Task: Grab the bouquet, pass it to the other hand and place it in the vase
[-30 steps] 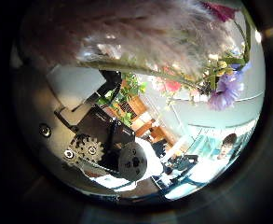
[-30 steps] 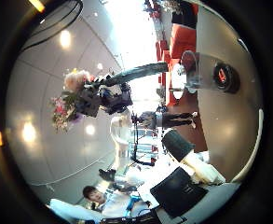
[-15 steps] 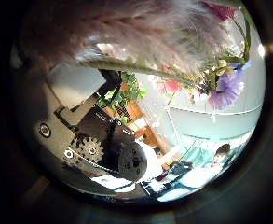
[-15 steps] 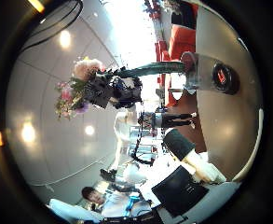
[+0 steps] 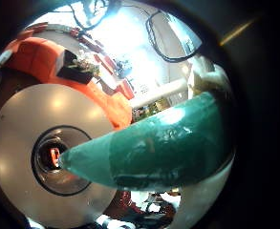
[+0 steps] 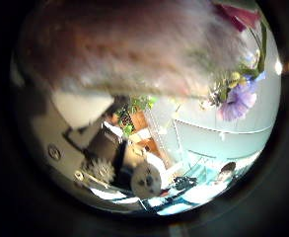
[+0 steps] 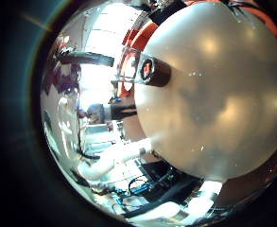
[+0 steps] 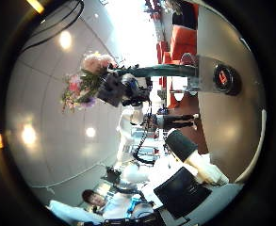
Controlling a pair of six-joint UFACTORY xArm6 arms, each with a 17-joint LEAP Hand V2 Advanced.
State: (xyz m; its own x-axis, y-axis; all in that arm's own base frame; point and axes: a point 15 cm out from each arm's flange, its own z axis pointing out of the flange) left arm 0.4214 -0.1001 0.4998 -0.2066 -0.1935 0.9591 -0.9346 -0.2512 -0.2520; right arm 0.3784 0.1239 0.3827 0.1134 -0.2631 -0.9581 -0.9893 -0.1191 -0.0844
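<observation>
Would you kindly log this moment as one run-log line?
phase: carry to vase | left hand: shut on bouquet | vase: on table, empty | right hand: empty

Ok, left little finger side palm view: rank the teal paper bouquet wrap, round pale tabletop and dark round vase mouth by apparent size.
Joint largest: teal paper bouquet wrap and round pale tabletop, about alike, and the wrap's nearness to the palm inflates it, so unranked.
Smallest: dark round vase mouth.

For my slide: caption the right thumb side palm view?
The other hand carries the bouquet, green-wrapped stems leading, toward the vase.
</observation>
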